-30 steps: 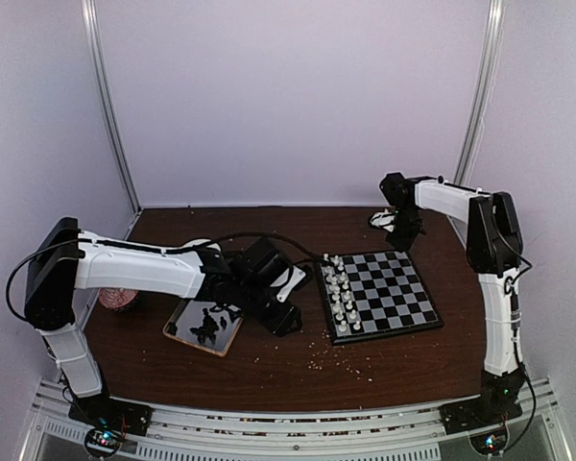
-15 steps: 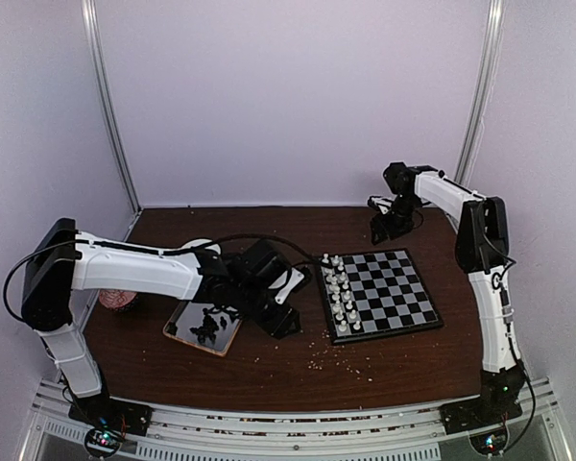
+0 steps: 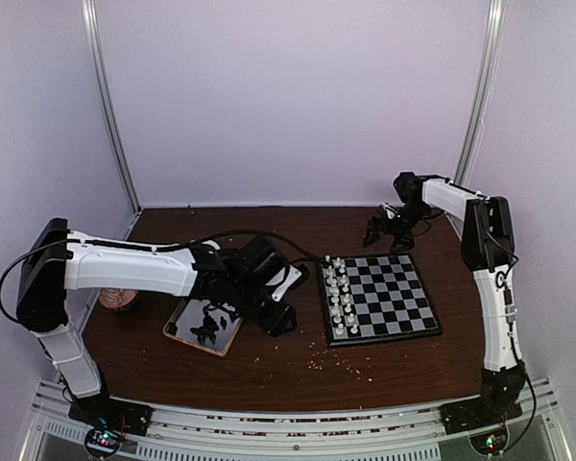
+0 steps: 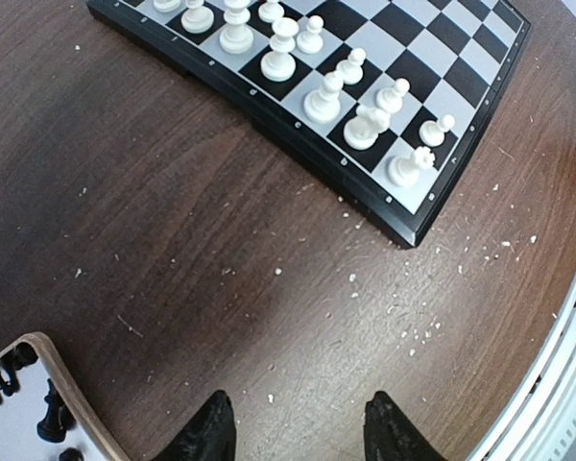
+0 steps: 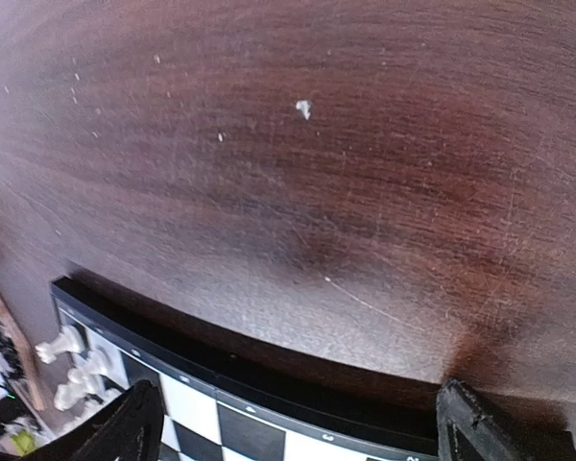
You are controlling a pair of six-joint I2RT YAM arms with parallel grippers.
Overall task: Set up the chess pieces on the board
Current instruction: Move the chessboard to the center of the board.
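The board point(image 3: 403, 288) lies right of centre. White chess pieces point(image 3: 341, 296) fill its two left columns and show close up in the left wrist view point(image 4: 324, 96). Black chess pieces point(image 3: 206, 325) lie heaped in a wooden-rimmed tray point(image 3: 178, 331), also seen at the lower left point(image 4: 48, 415). My left gripper point(image 3: 280, 320) hovers low between tray and board, open over bare wood point(image 4: 298, 424). My right gripper point(image 3: 388, 233) hangs just behind the board's far edge, jaws wide open and empty point(image 5: 302, 423), with the board's border point(image 5: 269, 384) below it.
Pale crumbs point(image 3: 341, 357) are scattered on the brown table in front of the board and under the left gripper point(image 4: 422, 331). A pinkish round object point(image 3: 118, 301) sits at the left behind the left arm. The table's metal front rail point(image 4: 566, 384) is close by.
The right gripper has opened from part-closed to wide and its wrist has swung round behind the board's far edge. The left arm has hardly moved.
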